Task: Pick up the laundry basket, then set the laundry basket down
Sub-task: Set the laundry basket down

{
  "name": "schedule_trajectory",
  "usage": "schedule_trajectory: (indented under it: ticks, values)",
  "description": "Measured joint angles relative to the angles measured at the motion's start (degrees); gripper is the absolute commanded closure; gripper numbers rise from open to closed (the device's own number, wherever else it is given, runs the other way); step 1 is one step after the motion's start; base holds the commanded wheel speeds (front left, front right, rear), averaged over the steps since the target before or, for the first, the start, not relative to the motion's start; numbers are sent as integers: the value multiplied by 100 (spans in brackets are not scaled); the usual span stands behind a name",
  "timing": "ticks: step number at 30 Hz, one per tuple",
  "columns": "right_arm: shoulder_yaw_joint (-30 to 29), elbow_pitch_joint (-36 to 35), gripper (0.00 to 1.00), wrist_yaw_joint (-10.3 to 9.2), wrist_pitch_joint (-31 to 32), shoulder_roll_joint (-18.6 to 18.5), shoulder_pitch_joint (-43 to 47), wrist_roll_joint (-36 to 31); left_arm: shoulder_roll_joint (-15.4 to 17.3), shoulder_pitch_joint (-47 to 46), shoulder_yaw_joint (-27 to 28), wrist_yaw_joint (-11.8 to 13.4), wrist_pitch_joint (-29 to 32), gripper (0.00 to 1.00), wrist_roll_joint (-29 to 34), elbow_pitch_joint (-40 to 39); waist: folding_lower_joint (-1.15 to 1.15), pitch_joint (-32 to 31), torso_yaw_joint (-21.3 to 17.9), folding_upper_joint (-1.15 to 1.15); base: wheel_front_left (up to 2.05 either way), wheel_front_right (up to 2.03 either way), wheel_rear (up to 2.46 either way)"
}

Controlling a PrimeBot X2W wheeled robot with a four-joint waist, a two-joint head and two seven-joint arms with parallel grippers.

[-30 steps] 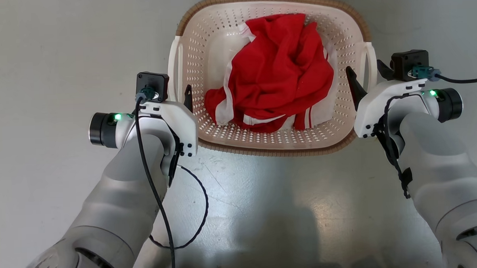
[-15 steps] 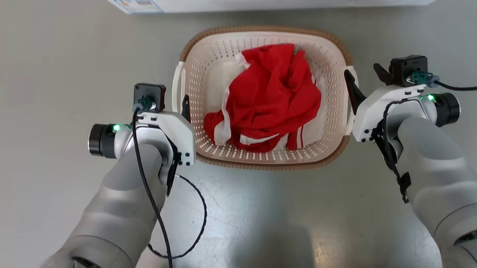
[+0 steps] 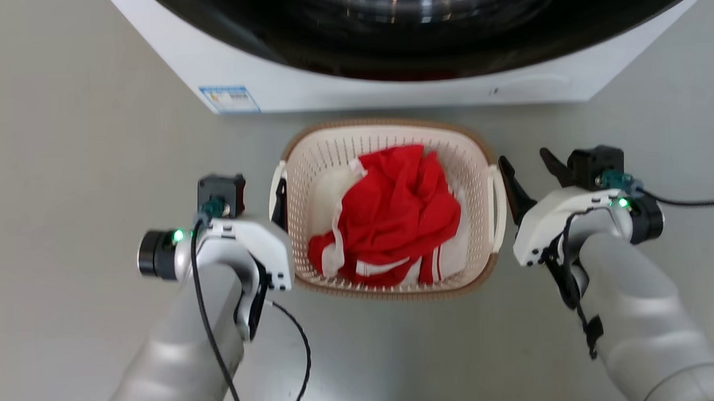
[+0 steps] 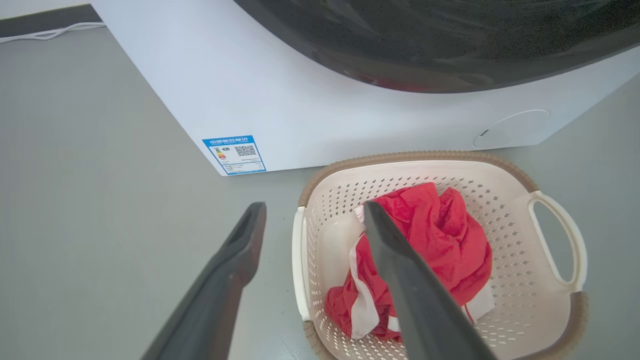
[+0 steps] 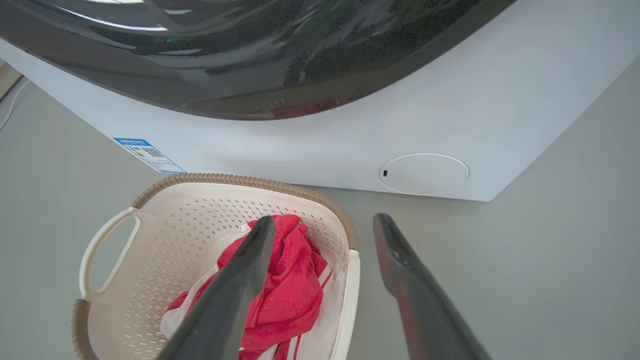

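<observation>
Standing on the grey floor, just in front of the foot of the washing machine: one laundry basket, cream-white, perforated, brown woven-look rim, upright.

Contents: one crumpled red garment with white stripes, lying loose in the basket's bottom.

Left gripper: at the basket's left side. In the left wrist view this gripper has its jaws apart, one finger over the floor outside the basket, the other over the inside, above the red cloth. The left loop handle lies between the two fingers. Contact with the handle cannot be told.

Right gripper: at the basket's right side, jaws apart. In the right wrist view this gripper straddles the right loop handle the same way, one finger over the basket, one over the floor. Contact cannot be told.

Washing machine: white body, dark curved door. Blue label at the lower left corner of its front; round cover at the lower right.

Black cable: hangs in a loop from the left arm.
</observation>
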Motion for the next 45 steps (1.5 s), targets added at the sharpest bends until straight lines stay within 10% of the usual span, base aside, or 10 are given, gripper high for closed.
schedule_trajectory:
  ticks: [27, 45]
  values:
    - [-430, -3982, 0, 0, -11, 103, 3484, 178, 170, 3957, 2449, 289, 0, 0, 2173, -3785, 0, -2409, -235, 0, 0, 0, 0]
    - [-812, -4994, 0, 0, -11, 136, 4895, 203, 144, 5289, 2987, 290, -1, 0, 2458, -4916, -1, -2968, -449, 0, 0, 0, 0]
